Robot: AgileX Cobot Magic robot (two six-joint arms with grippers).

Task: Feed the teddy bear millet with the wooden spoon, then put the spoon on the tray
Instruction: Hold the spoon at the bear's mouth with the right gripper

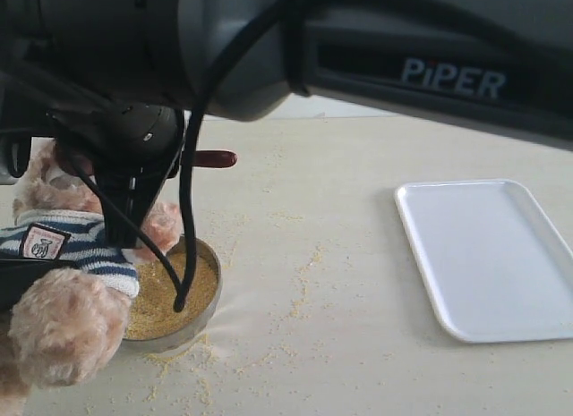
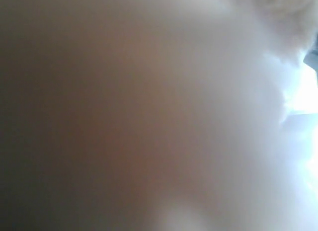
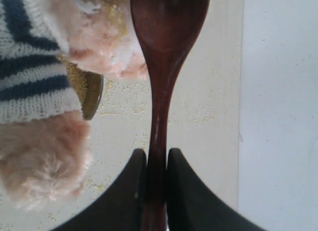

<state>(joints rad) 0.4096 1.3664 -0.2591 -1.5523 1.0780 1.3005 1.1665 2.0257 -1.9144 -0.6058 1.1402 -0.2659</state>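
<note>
In the exterior view, the teddy bear [image 1: 63, 255] sits near left, touching the metal bowl [image 1: 192, 331] of millet [image 1: 161, 300]. Loose grains are strewn over the table [image 1: 340, 255]. The tray [image 1: 488, 255] lies well apart on the right. One reddish end of the wooden spoon [image 1: 215, 158] pokes out past the right arm's wrist, above the bowl. A black finger of the left gripper shows at the left edge.

The left wrist view is only a close blur of pale fur, so I cannot tell how the left gripper stands.

In the right wrist view, the right gripper [image 3: 156, 159] is clamped on the spoon's slim handle. The round end sits just beside the bear's fur, and I see no grains on it.

The spoon looks light, stiff and smooth, so it may swivel in the grip; a hold partway along the handle seems best. The bear is soft and will give.
</note>
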